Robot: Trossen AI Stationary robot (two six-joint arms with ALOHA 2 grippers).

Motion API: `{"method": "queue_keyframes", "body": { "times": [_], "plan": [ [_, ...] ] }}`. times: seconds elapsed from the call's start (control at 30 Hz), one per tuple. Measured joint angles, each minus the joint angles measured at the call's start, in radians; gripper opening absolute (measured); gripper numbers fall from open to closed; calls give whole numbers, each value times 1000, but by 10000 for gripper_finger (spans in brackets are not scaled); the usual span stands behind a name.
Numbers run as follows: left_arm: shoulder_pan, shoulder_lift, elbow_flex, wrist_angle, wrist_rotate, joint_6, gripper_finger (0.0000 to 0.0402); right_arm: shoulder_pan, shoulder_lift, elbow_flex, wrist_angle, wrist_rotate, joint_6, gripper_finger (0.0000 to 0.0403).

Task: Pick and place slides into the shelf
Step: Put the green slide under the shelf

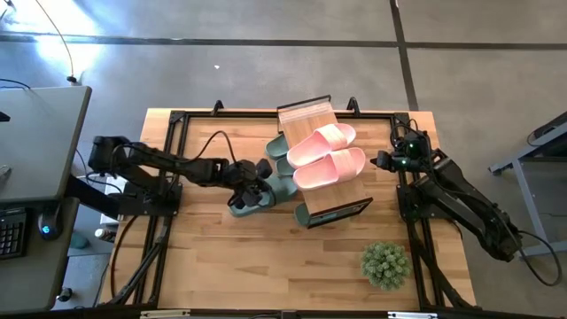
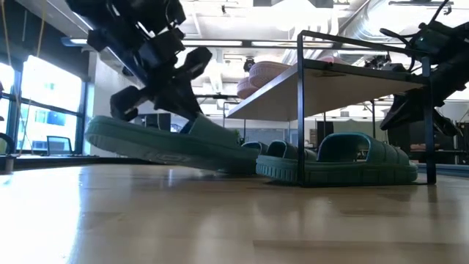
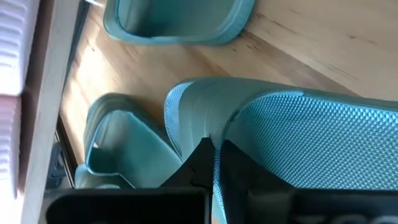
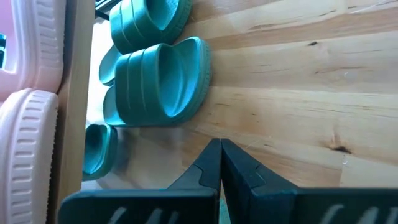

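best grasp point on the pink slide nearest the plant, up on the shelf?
Take the pink slide by its ribbed strap near the toe end. The right gripper, shut and idle, sits just off that end, so come in from the right. The strap arches above the footbed and leaves a gap for one finger, while the shelf top blocks getting under the sole.

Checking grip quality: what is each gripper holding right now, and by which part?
The left gripper holds a green slide by its side edge, tilted off the table. The right gripper, beside the shelf, holds nothing.
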Motion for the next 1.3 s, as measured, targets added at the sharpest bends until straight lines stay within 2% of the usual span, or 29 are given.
{"method": "queue_keyframes", "body": {
  "times": [0.13,0.5,0.73,1.1,1.3],
  "plan": [
    [13,25,9,37,44,38,0,0,0,0,0,0,0,0],
    [25,144,108,25,64,82,0,0,0,0,0,4,0,0],
    [31,215,172,27,22,84,0,0,0,0,0,6,0,0],
    [31,309,234,34,18,93,1,0,0,0,0,4,-8,0],
    [31,310,259,27,18,92,25,0,0,0,0,3,-11,0]
  ]
}}
